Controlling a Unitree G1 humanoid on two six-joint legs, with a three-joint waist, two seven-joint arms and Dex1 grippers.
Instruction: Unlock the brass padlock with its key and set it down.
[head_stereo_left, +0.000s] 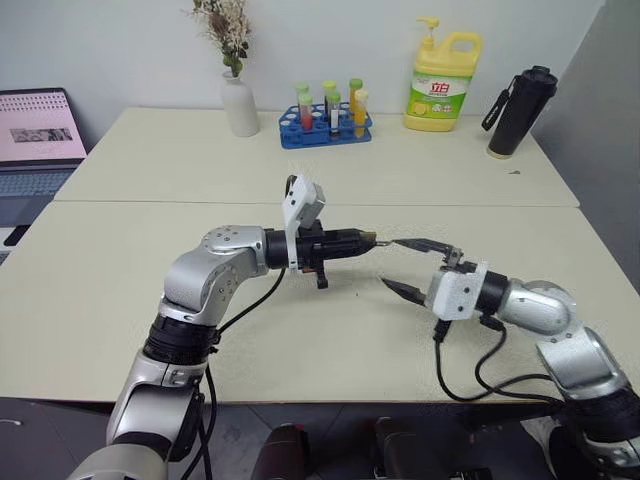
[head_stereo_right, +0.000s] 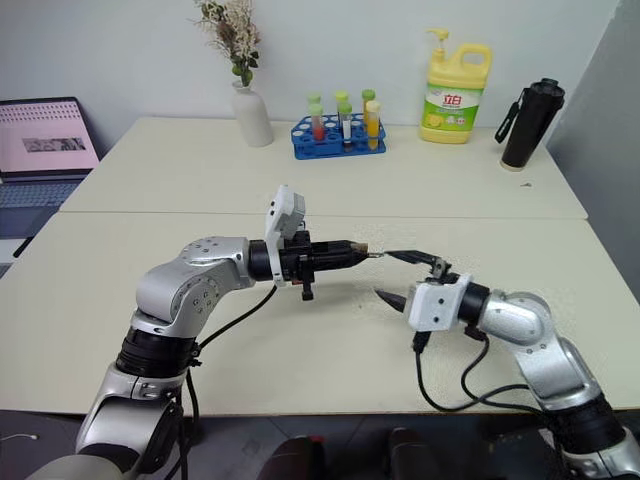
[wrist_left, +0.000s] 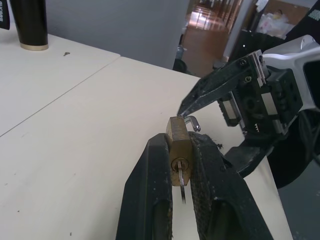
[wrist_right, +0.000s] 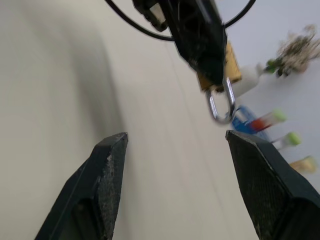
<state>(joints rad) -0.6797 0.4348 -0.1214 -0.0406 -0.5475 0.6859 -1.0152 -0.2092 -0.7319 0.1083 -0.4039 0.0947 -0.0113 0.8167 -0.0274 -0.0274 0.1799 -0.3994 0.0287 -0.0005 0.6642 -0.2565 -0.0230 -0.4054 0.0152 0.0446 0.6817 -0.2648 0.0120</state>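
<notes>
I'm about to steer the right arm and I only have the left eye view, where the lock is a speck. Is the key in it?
Observer: Yes. In the left wrist view the key sits in the keyhole of the brass padlock.
Operator: How is the lock held?
Observer: The left fingers clamp its body from both sides.
Operator: Is my right arm gripping the shackle?
Observer: No. The right fingers stand wide apart, with the shackle ahead of the gap between them.
</notes>
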